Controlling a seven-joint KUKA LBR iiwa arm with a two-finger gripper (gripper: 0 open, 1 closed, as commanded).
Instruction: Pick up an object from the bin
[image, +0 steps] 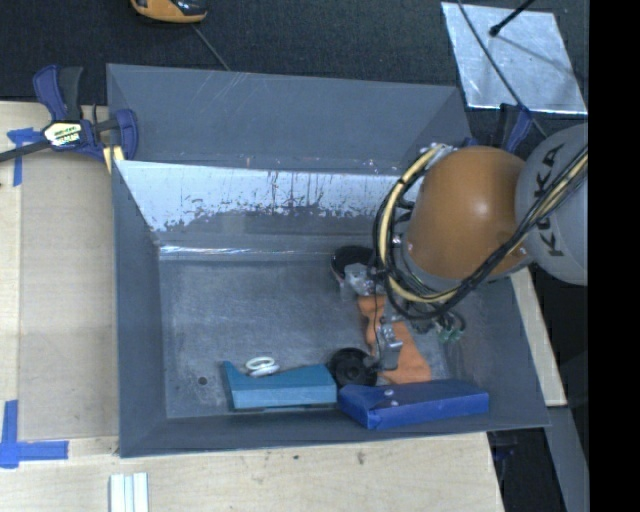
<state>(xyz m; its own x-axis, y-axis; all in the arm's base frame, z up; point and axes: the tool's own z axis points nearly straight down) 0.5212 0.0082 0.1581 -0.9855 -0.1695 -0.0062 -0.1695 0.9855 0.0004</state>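
Grey bin, near its front right corner: the gripper hangs low over an orange piece, open or closed cannot be told, and closing here may snag the adjacent black disc or dark blue box, causing a slipped or double pick.

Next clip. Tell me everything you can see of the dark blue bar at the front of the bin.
The dark blue bar is a long, flat, straight-edged block, matte like plastic or foam, with a paler top face and a darker front side. It lies flat on the floor of the bin along the near wall, right of centre, its right end slightly raised in the view. Its left end meets or nearly meets a light blue block. A black round piece and an orange thing lie just behind it.
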